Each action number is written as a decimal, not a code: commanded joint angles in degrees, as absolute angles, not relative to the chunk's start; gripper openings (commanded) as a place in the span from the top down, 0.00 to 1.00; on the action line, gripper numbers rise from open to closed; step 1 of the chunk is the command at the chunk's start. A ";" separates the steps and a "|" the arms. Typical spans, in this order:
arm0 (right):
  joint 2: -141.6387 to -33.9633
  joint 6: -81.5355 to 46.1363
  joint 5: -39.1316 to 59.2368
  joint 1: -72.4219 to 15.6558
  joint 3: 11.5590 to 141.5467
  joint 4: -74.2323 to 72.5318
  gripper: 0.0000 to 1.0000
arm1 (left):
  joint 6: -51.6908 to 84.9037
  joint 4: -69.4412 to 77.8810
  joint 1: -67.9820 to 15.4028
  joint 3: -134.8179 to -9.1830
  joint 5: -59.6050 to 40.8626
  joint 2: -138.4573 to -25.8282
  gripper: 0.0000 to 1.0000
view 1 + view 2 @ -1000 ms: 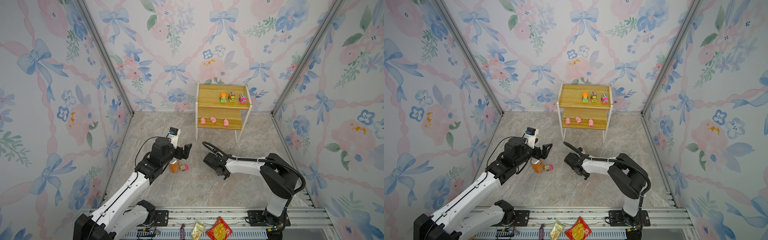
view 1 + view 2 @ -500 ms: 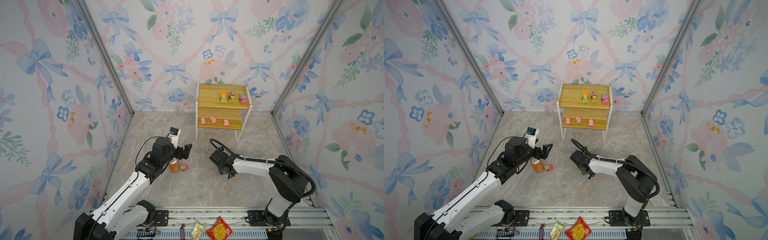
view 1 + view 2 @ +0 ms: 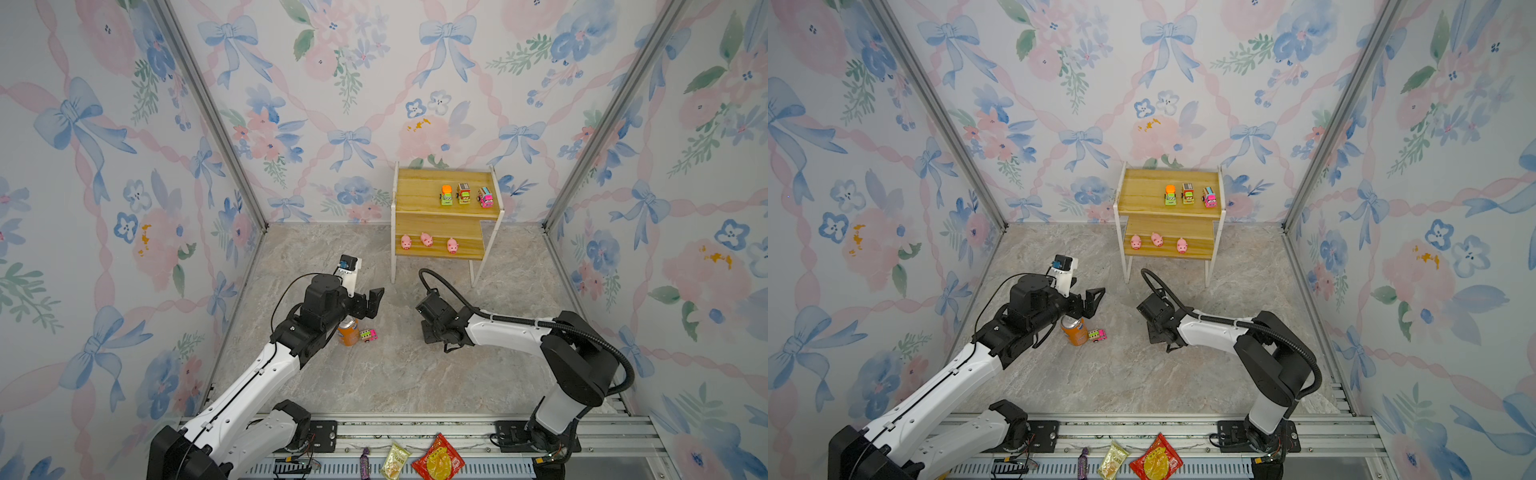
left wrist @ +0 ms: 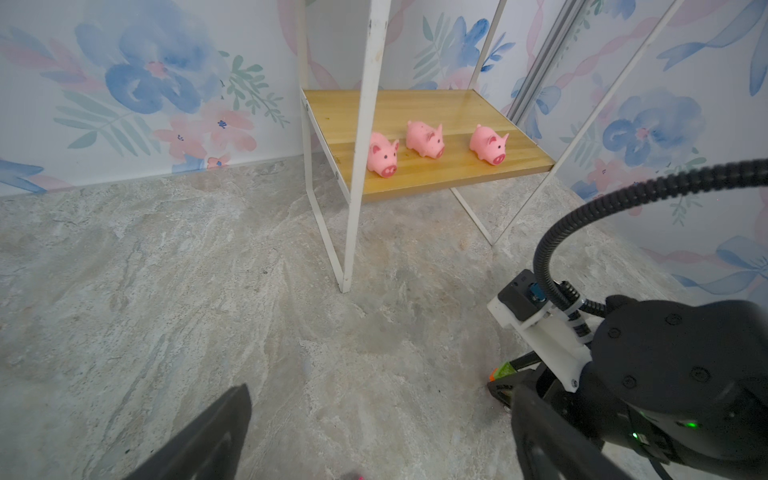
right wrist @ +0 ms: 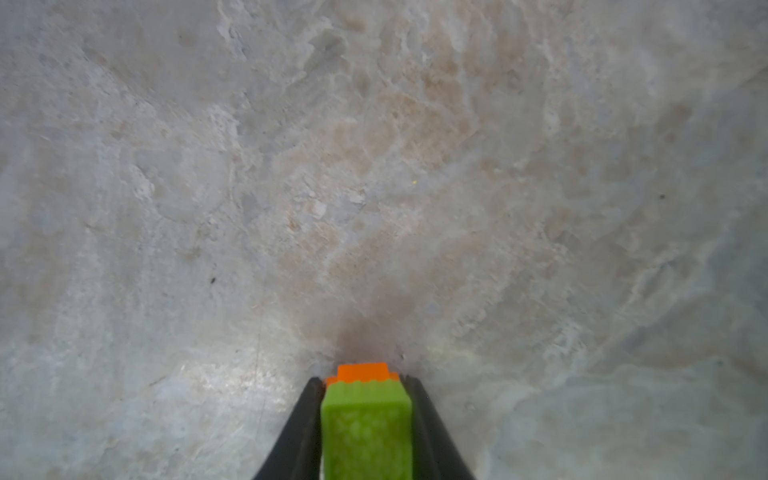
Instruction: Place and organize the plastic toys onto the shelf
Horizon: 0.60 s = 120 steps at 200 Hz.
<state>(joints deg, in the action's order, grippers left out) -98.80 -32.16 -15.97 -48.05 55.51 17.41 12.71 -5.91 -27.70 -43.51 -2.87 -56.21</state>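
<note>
Trucks on shelf: three toy trucks (image 3: pixel 446 195) (image 3: pixel 463 193) (image 3: pixel 485 197) stand in a row on the upper board of the shelf (image 3: pixel 415 195), toward the right arm's end. Each has its long axis running from the shelf's back to its front, cab toward the front edge.
Pigs: three pink pigs (image 4: pixel 382 153) (image 4: pixel 424 138) (image 4: pixel 489 144) stand on the shelf's lower board, spaced apart, snouts roughly toward its front edge.
Loose truck: a pink truck (image 3: pixel 1097 335) sits on the surface (image 3: pixel 1142 374) well in front of the shelf, just beside an upright orange can (image 3: pixel 1074 331). Its long axis lies roughly along the line of the shelf's front edge; I cannot tell which end is the cab.
Held truck: a green-and-orange truck (image 5: pixel 365 415) lies lengthwise between the fingers, orange end pointing out past the fingertips toward the surface.
Right hand: the right hand (image 5: pixel 362 378) is in front of the shelf's front legs, tipped down, and closed snugly on the green-and-orange truck's sides. I cannot tell whether the truck touches the surface.
Left hand: the left hand (image 3: pixel 369 305) hangs above the can, in front of the shelf, fingers spread wide, holding and touching nothing.
</note>
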 commanded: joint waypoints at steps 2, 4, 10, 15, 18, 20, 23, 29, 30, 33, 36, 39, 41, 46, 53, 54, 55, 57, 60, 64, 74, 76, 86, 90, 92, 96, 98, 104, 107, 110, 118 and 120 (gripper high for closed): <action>-101.69 -32.03 -15.85 -48.56 58.44 14.99 0.69 | 13.45 -6.22 -27.60 -44.48 -3.27 -55.86 0.02; -101.87 -31.81 -15.94 -48.57 58.69 14.95 0.69 | 13.45 -6.17 -27.62 -44.47 -3.26 -55.84 0.02; -102.49 -31.21 -16.39 -48.62 59.18 14.82 0.69 | 13.45 -6.20 -27.60 -44.48 -3.19 -55.82 0.02; -102.92 -30.76 -16.80 -48.60 59.64 14.62 0.68 | 13.43 -6.19 -27.60 -44.39 -3.20 -55.89 0.02; -103.25 -30.49 -17.01 -48.63 59.94 14.59 0.68 | 13.37 -6.15 -27.60 -44.39 -3.12 -55.79 0.02; -103.40 -30.32 -17.08 -48.61 60.09 14.52 0.68 | 13.38 -6.19 -27.60 -44.38 -3.11 -55.80 0.02; -103.68 -30.04 -17.16 -48.53 60.32 14.55 0.68 | 13.38 -6.18 -27.62 -44.38 -3.15 -55.79 0.02; -104.11 -29.64 -17.07 -48.30 60.63 14.09 0.68 | 13.41 -6.19 -27.60 -44.38 -3.00 -55.80 0.02; -104.18 -29.58 -17.06 -48.32 60.64 14.03 0.68 | 13.39 -6.17 -27.60 -44.38 -3.00 -55.76 0.02; -104.37 -29.38 -16.99 -48.23 60.67 13.67 0.68 | 13.37 -6.15 -27.60 -44.38 -3.00 -55.80 0.02; -104.46 -29.23 -16.89 -48.18 60.65 13.41 0.68 | 13.37 -6.16 -27.60 -44.38 -2.99 -55.79 0.02; -104.69 -29.06 -16.83 -48.14 60.69 13.20 0.68 | 13.36 -6.19 -27.60 -44.34 -3.00 -55.77 0.02; -104.81 -29.02 -16.80 -48.09 60.77 13.12 0.68 | 13.36 -6.18 -27.60 -44.31 -3.06 -55.76 0.02; -105.13 -28.73 -16.84 -47.99 61.05 13.15 0.68 | 13.38 -6.23 -27.60 -44.34 -2.95 -55.75 0.02; -105.54 -28.36 -17.16 -48.03 61.34 13.20 0.68 | 13.36 -6.20 -27.62 -44.31 -2.96 -55.74 0.02; -105.59 -28.29 -17.19 -48.05 61.39 13.19 0.68 | 13.36 -6.18 -27.61 -44.35 -2.93 -55.73 0.02; -105.66 -28.25 -17.21 -48.07 61.41 13.19 0.68 | 13.36 -6.16 -27.60 -44.32 -2.96 -55.77 0.02; -105.76 -28.27 -17.29 -48.12 61.47 13.21 0.68 | 13.36 -6.16 -27.60 -44.30 -2.91 -55.80 0.02; -105.93 -28.15 -17.31 -48.09 61.53 13.08 0.68 | 13.36 -6.17 -27.60 -44.37 -2.84 -55.86 0.02; -106.06 -28.01 -17.31 -48.05 61.52 12.97 0.68 | 13.37 -6.18 -27.60 -44.42 -2.86 -55.90 0.02; -106.37 -27.87 -17.14 -47.99 61.63 12.70 0.67 | 13.28 -6.15 -27.60 -44.44 -2.89 -56.06 0.02; -106.48 -27.86 -17.07 -47.99 61.62 12.64 0.66 | 13.27 -6.15 -27.60 -44.42 -2.88 -56.05 0.02; -106.85 -27.61 -16.97 -47.99 61.70 12.31 0.65 | 13.32 -6.17 -27.62 -44.50 -2.90 -56.13 0.02; -107.00 -27.47 -17.07 -47.99 61.87 12.42 0.64 | 13.28 -6.20 -27.60 -44.49 -2.90 -56.14 0.02; -107.10 -27.35 -17.06 -47.99 61.94 12.42 0.64 | 13.30 -6.16 -27.60 -44.46 -2.90 -56.16 0.02; -107.30 -27.19 -17.18 -47.99 62.09 12.44 0.64 | 13.27 -6.18 -27.60 -44.45 -2.97 -56.16 0.02; -107.38 -27.06 -17.26 -47.99 62.21 12.49 0.64 | 13.34 -6.16 -27.60 -44.49 -2.92 -56.16 0.02; -107.48 -26.82 -17.39 -48.00 62.33 12.33 0.64 | 13.28 -6.16 -27.60 -44.43 -2.92 -56.10 0.02; -107.52 -26.69 -17.40 -47.99 62.28 12.11 0.63 | 13.27 -6.18 -27.60 -44.39 -2.91 -56.15 0.02; -107.54 -26.59 -17.41 -47.99 62.23 11.86 0.63 | 13.27 -6.18 -27.60 -44.40 -2.97 -56.16 0.02; -107.25 -26.34 -17.49 -47.99 62.15 11.29 0.61 | 13.27 -6.21 -27.60 -44.38 -2.82 -56.10 0.02; -107.19 -26.23 -17.53 -48.03 62.21 11.19 0.60 | 13.27 -6.17 -27.60 -44.43 -2.84 -56.12 0.02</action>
